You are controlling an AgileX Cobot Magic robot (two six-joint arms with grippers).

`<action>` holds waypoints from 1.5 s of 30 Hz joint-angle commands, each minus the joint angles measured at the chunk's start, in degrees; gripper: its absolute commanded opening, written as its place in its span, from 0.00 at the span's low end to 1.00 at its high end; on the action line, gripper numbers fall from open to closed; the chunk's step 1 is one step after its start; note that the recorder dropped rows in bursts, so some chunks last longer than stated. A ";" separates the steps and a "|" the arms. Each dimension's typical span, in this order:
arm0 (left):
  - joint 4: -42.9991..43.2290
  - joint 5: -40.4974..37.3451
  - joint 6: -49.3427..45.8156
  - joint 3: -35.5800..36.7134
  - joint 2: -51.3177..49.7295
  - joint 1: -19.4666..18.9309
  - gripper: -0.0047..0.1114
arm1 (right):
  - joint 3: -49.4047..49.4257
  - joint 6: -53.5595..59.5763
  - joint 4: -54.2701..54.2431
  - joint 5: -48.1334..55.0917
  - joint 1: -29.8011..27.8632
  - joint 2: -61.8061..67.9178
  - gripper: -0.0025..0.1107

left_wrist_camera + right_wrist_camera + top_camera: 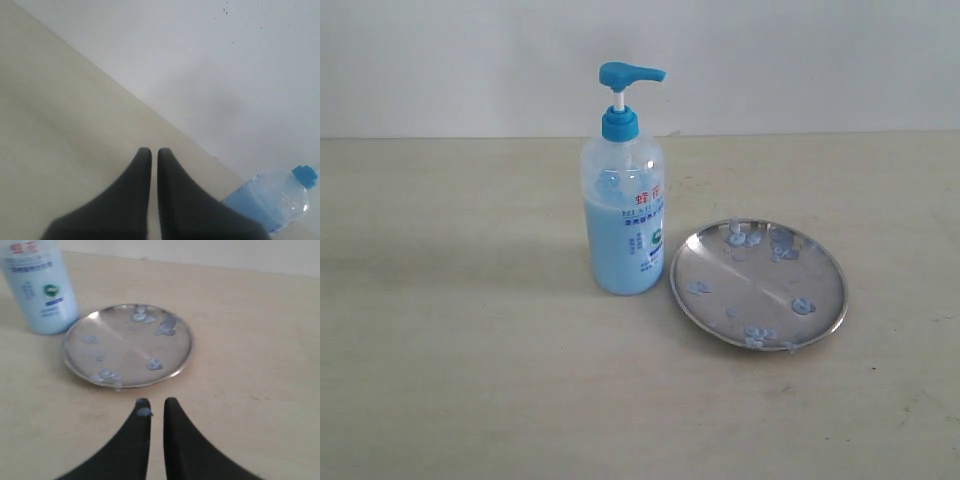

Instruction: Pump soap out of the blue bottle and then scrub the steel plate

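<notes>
The blue bottle (625, 215) stands upright mid-table, its blue pump head (628, 75) pointing right, and it is about two-thirds full of pale blue soap (618, 255). Just to its right lies the steel plate (760, 295), dotted with soap blobs (752, 240). Neither gripper shows in the exterior view. My left gripper (150, 150) is shut on nothing over bare table, with the bottle (272, 200) off to one side. My right gripper (156, 401) is shut and empty, just short of the plate (125, 340), beside which stands the bottle (42, 290). A soap blob (144, 412) clings to one fingertip.
The pale wooden tabletop (450, 330) stretches wide to the left and in front of the bottle. A white wall (800, 60) runs along the table's far edge.
</notes>
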State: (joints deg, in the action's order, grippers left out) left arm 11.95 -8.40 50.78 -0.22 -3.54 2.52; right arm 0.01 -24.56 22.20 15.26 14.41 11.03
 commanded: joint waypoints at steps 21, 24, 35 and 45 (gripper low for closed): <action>0.02 0.83 0.19 0.22 0.34 -0.02 0.08 | -0.01 27.59 -22.58 4.59 -21.13 -11.03 0.02; 0.02 0.83 0.19 0.22 0.34 -0.02 0.08 | -0.01 27.59 -24.40 4.25 -21.13 -11.03 0.02; 0.02 0.83 0.19 0.22 0.34 -0.02 0.08 | -0.01 27.59 -24.40 4.25 -21.13 -11.03 0.02; 0.76 0.39 0.19 0.22 0.32 -0.02 0.08 | -0.01 27.59 -24.40 4.25 -21.13 -11.03 0.02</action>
State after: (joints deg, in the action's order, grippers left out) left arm 11.95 -8.28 50.78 -0.22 -3.43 2.52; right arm 0.01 2.75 -2.11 20.21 -6.31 0.26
